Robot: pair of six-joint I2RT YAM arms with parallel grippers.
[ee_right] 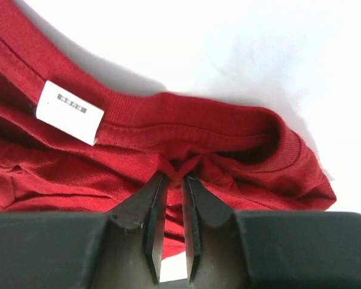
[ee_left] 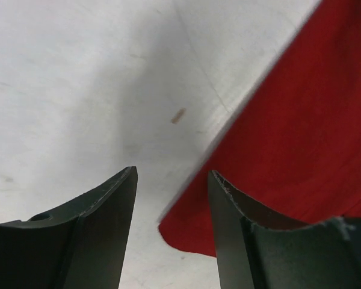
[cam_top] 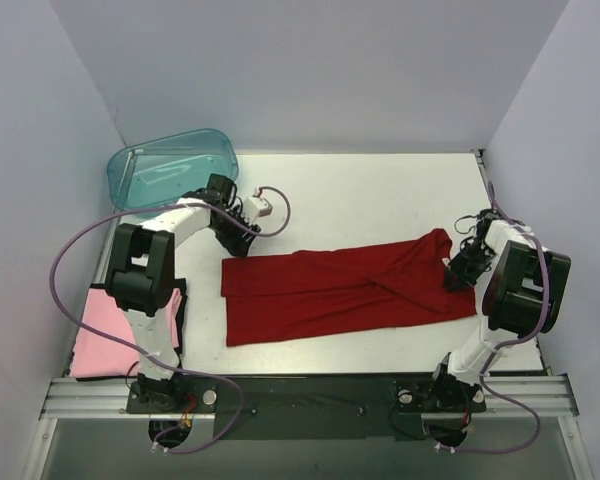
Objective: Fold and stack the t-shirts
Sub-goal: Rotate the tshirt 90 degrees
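Note:
The dark red t-shirt (cam_top: 345,285) lies folded lengthwise across the table's middle. Its far-left corner shows in the left wrist view (ee_left: 301,132). My left gripper (cam_top: 228,242) is open just above the table at the shirt's far-left corner, with the corner (ee_left: 186,232) between its fingers (ee_left: 234,223). My right gripper (cam_top: 458,270) is shut on a pinch of the red shirt (ee_right: 228,156) near the collar, beside the white neck label (ee_right: 69,112). The pale pink t-shirt (cam_top: 105,335) lies folded at the near left.
A translucent teal tub (cam_top: 170,165) stands at the far left. White walls close in the table on three sides. A purple cable loops left of the left arm (cam_top: 65,265).

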